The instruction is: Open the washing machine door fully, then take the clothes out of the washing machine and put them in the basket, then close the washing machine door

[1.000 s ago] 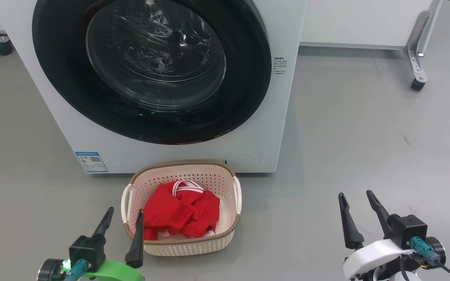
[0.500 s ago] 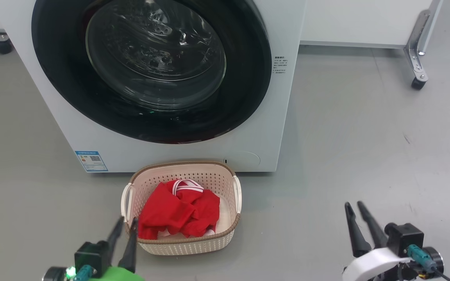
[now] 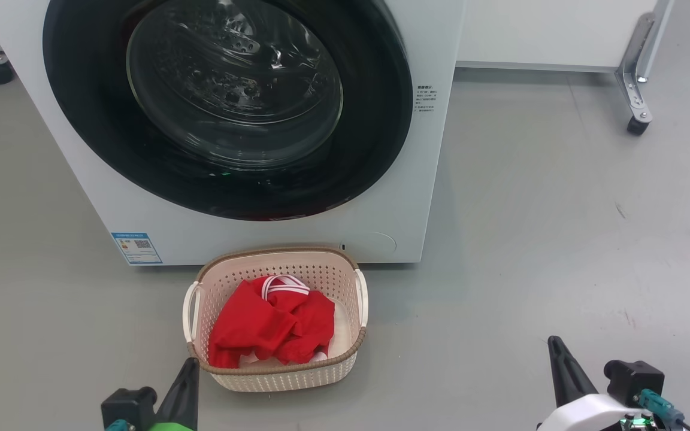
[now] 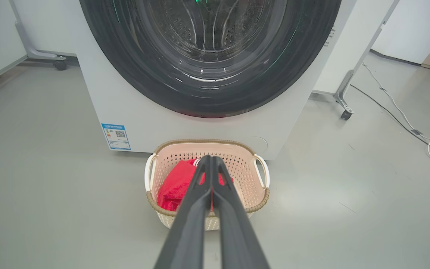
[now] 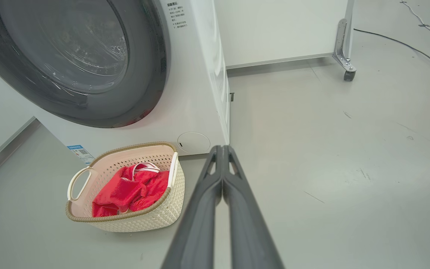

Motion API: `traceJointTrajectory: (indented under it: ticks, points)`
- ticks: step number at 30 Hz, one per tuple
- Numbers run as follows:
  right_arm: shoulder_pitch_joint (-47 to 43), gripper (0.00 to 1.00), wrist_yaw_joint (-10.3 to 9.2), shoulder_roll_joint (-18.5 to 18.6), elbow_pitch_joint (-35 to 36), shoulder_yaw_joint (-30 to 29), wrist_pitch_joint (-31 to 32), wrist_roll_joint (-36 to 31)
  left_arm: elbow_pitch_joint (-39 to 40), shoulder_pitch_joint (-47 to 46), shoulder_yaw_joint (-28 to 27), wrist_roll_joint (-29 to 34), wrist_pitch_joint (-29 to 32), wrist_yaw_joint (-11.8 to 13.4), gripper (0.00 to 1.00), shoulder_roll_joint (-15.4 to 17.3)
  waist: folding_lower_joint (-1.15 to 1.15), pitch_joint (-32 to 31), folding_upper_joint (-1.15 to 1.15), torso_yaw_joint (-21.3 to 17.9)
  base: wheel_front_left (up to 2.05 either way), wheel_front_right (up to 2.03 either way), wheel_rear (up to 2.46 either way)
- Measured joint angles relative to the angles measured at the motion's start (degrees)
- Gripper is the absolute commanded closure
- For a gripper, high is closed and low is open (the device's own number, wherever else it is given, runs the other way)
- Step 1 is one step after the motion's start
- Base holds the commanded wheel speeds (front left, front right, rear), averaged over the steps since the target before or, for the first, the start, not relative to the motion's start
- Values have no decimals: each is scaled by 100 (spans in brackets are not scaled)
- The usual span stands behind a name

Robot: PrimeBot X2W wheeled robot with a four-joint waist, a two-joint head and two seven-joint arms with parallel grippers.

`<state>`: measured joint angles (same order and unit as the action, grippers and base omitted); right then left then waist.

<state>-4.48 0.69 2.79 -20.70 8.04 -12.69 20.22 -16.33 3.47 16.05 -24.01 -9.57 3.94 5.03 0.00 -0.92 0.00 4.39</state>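
From my station, the washing machine door (image 3: 231, 90) sits shut, its glossy black rim flush against the front of the white washing machine (image 3: 261, 239), and through the bulging glass I can make out the perforated steel drum. A small blue sticker (image 3: 136, 248) is on the lower left corner of the front panel and a round access cover (image 3: 378, 242) on the lower right. The cream basket (image 3: 279, 374) stands on the grey floor (image 3: 530, 239) just in front of the machine, directly below the door, with one white handle on each short side. The red clothes (image 3: 273, 323) lie crumpled inside it, piled toward my left side, with a white striped trim showing at the edge nearest the machine and a patch of bare basket bottom on the right. My left end effector (image 3: 191, 364) is low in the head view, its two dark fingers pressed together on nothing, the tip just beside the basket's near left corner; I cannot tell whether it touches the rim. My right end effector (image 3: 554, 344) is also drawn together and empty, above bare floor well to the right of the basket. Further right, a metal leg with a caster (image 3: 635, 90) stands on the floor under a white panel.
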Motion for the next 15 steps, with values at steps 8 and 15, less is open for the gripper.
traceJointTrajectory:
  ticks: [8, 15]
  points:
    - [56, 100, 70, -16, -1, -149, 208, 821, 9, -6, -177, -738, 172, -107, 100, -16, 0, 10, 0, -45, 0, 0, 0]
    - [97, 100, 121, -24, 8, -269, 359, 1302, 11, -23, -342, -1217, 265, -181, 100, -32, 0, 18, 0, -79, 0, 0, 0]
